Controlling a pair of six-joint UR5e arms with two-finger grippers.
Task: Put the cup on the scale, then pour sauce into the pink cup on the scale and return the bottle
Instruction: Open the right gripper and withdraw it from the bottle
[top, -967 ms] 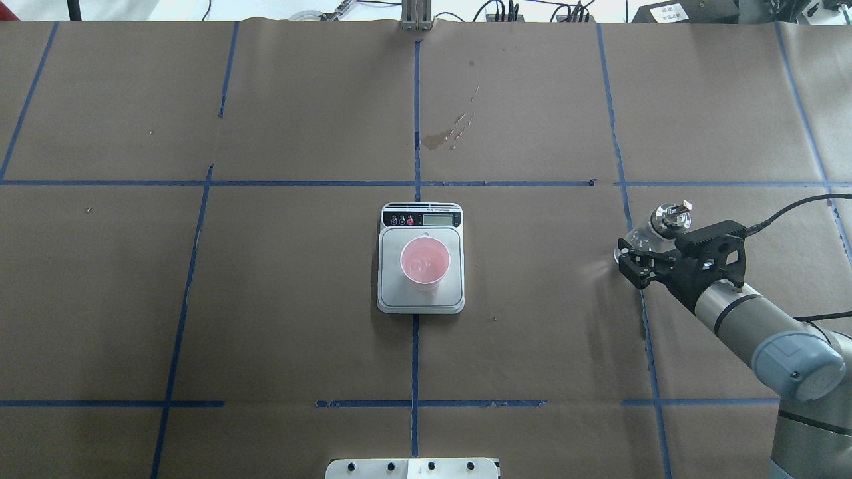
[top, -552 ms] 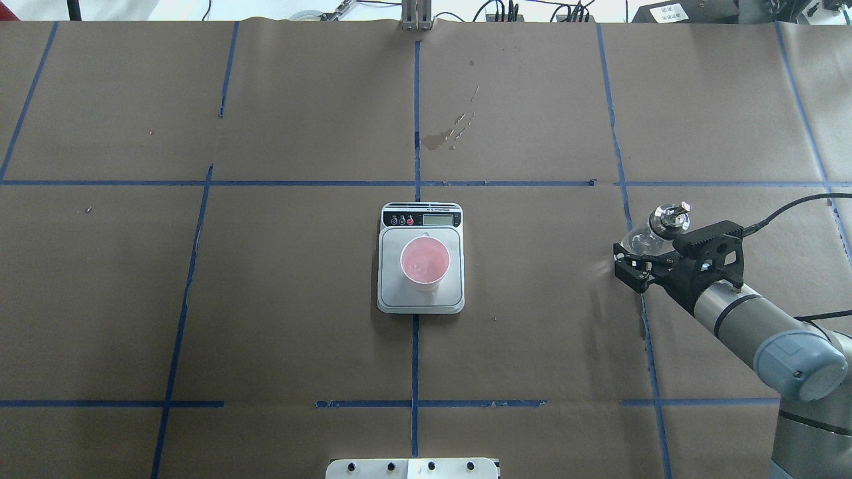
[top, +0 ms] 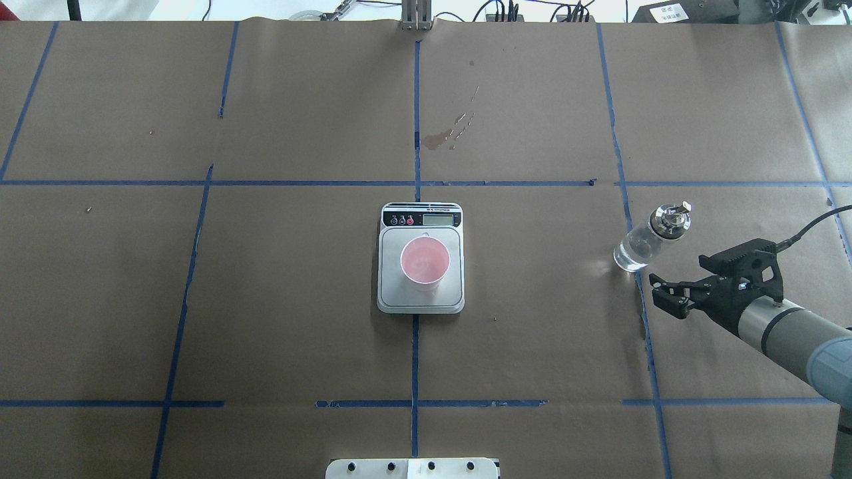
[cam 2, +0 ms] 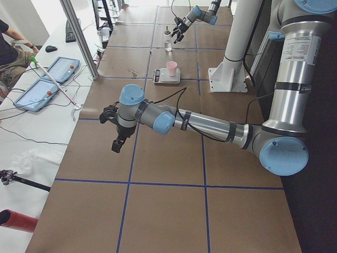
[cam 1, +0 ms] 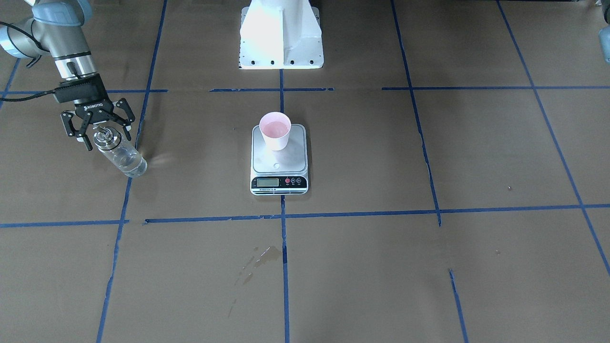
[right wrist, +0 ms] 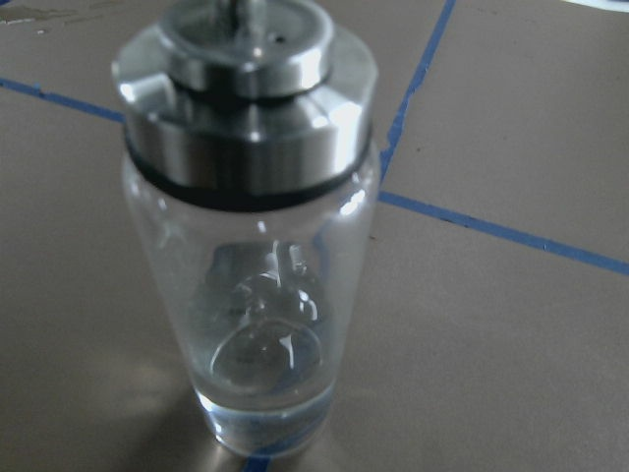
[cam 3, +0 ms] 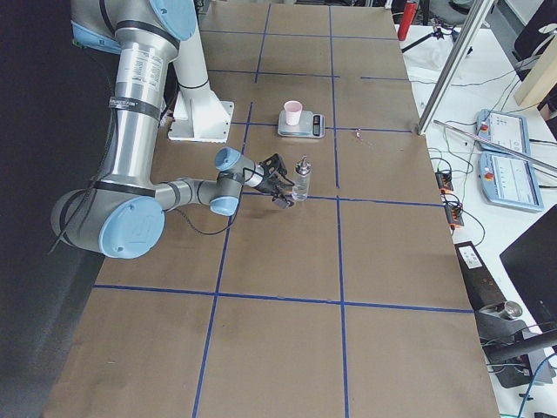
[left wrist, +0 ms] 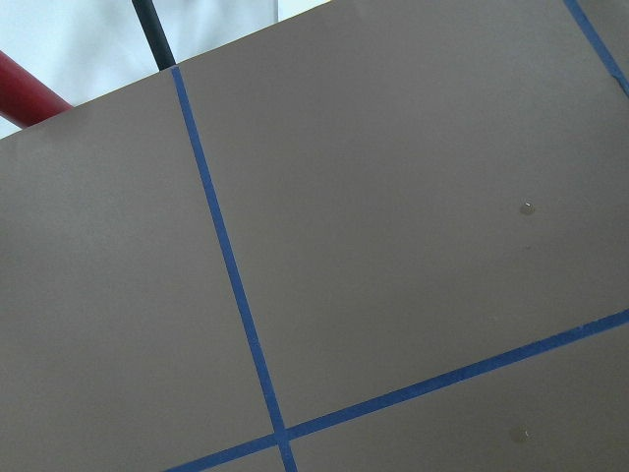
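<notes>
The pink cup (top: 425, 262) stands upright on the scale (top: 393, 296) at the table's middle; both also show in the front view, the cup (cam 1: 275, 130) on the scale (cam 1: 279, 167). The clear glass bottle (top: 649, 238) with its silver spout cap stands upright on the paper to the right, a little clear sauce (right wrist: 260, 408) at its bottom. My right gripper (top: 662, 295) is open and empty, just on the robot's side of the bottle (cam 1: 121, 155) and apart from it. My left gripper (cam 2: 117, 145) hangs over bare paper far to the left; it is open.
A dried spill stain (top: 442, 136) marks the paper beyond the scale. The robot's white base plate (top: 413, 468) sits at the near edge. Blue tape lines grid the brown paper. Tablets (cam 2: 50, 81) and an operator are past the far edge.
My right gripper has let go of the bottle and drawn back toward the robot. The bottle stays upright where it stood. Cup and scale have not moved.
</notes>
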